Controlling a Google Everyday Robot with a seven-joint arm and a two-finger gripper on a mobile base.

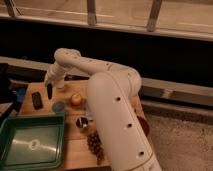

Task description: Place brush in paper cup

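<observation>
hand (49, 84) above the table (75, 148), behind the tray (30, 120) (block (37, 100) just left).

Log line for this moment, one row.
gripper: opening | position: just left of paper cup | brush in cup: not yet
</observation>
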